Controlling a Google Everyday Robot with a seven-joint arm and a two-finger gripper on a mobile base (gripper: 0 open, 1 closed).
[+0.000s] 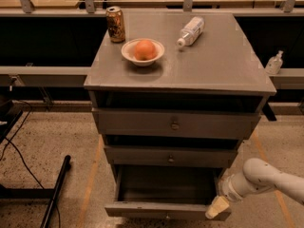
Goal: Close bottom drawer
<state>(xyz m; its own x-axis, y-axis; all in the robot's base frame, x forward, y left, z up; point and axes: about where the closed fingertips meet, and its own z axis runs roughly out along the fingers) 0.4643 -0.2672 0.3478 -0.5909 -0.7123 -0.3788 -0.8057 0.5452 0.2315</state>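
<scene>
The bottom drawer (161, 209) of the grey cabinet is pulled out, and its dark inside shows from above. Its low front runs along the bottom of the view. My gripper (216, 208) comes in from the lower right on a white arm (266, 177). Its cream tip rests at the right end of the drawer front, touching or very near it. The middle drawer (168, 156) and top drawer (175, 124) above are pushed in.
On the cabinet top (213, 65) stand a can (115, 24), a white bowl with an orange fruit (142, 51) and a lying plastic bottle (191, 31). A black pole (56, 191) and cables lie on the floor at left. A sanitizer bottle (274, 63) stands on the right shelf.
</scene>
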